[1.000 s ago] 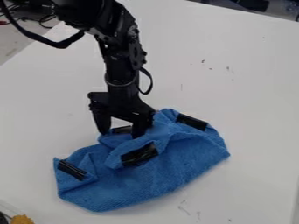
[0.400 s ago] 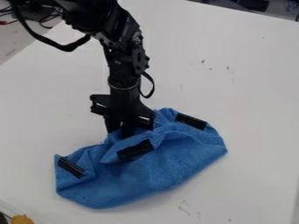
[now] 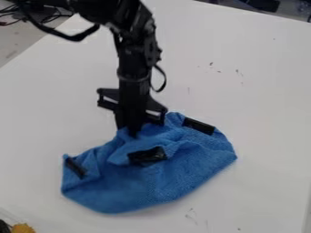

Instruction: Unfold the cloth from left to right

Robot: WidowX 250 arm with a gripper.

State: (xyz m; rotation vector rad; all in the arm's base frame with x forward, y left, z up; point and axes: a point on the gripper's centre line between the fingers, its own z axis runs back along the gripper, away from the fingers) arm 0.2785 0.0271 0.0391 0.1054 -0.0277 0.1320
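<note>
The black two-finger gripper (image 3: 132, 132) points down at the upper edge of the blue textured cloth (image 3: 137, 184). Its fingers are drawn together, with little or no gap between them, and grip a fold of the cloth at that edge; the tips are partly hidden in the fabric. The black robot arm (image 3: 135, 54) rises directly above the fingers, with a black cable loop (image 3: 161, 82) at its right side.

The main area of the cloth lies below the fingers, folded and rumpled, and extends to both sides of them. Three black tape strips are located on it: the centre strip (image 3: 147, 156) just below and slightly right of the fingers, the right strip (image 3: 199, 126) to their right, and the left strip (image 3: 76, 167) to their lower left, near a corner.

The white tabletop (image 3: 255, 104) supports the cloth and bears small dark marks (image 3: 211, 64) to the upper right of the fingers. Well apart, at their lower left, is a yellow-orange object (image 3: 23, 228), cut off by the view's edge.
</note>
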